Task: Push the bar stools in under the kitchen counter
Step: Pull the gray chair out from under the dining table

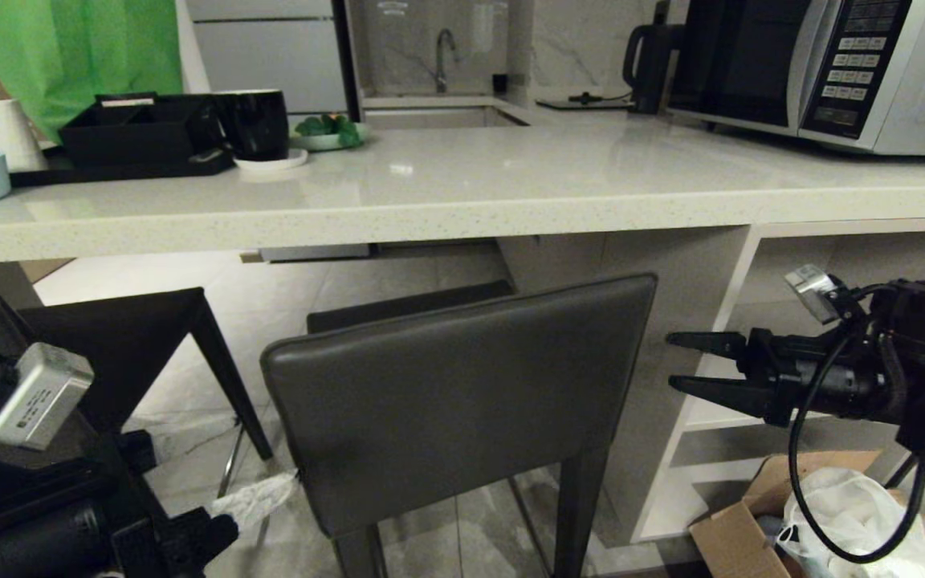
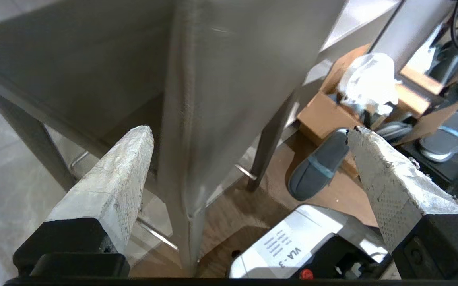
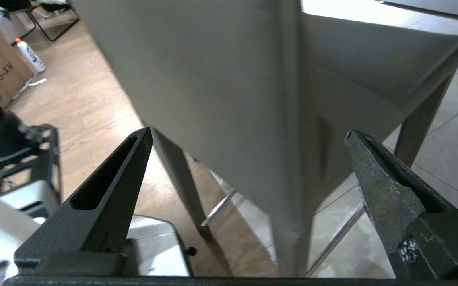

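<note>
1. Left tool [image 2: 249,139], fingers spread and empty, neared the near stool's [image 1: 462,393] left backrest edge.
2. Stool stood short of the bench [image 1: 462,201]; a second stool [image 1: 121,337] stood to its left.
3. Right tool [image 1: 683,363], likewise spread, flanked the backrest's right side. Judged step: approaching; next, an even push forward.

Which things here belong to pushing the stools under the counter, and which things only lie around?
For the job:
- near bar stool
- second bar stool, further left
- kitchen counter
- left gripper, open
- right gripper, open

Just lying about:
- microwave
- kettle
- black tray
- cardboard box
- slipper
</note>
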